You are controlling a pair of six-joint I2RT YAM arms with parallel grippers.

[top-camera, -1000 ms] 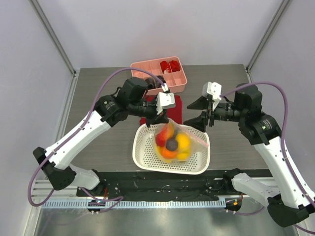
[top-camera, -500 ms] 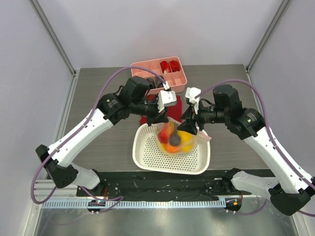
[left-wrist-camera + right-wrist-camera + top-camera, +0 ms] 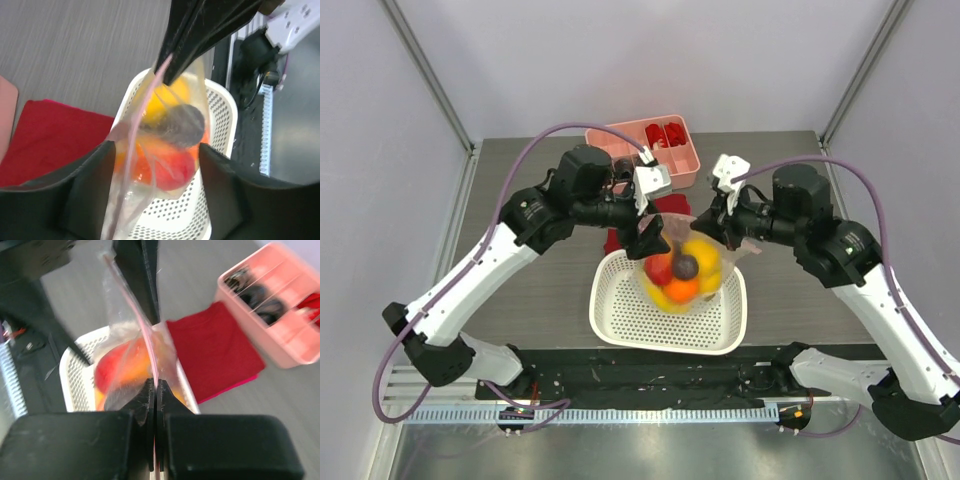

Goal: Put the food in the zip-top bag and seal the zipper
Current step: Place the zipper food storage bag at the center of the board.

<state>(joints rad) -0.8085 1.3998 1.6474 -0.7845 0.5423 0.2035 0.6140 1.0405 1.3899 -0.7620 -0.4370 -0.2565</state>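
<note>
Top external: right claw [image 3: 154,388] has closed in and pinches the zip-top bag [image 3: 686,268]; left claw [image 3: 155,146] gapes around it.

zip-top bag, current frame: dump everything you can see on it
The zip-top bag is clear, floppy plastic, bulging with the food: yellow, orange, red and one dark round piece. A pinkish zipper runs along its top edge. It hangs mouth-up over the white basket; contact with the basket can't be judged. The right gripper is shut on the zipper strip. The left gripper has its fingers apart, one on each side of the bag. Whether the seal is closed is unclear.
</note>
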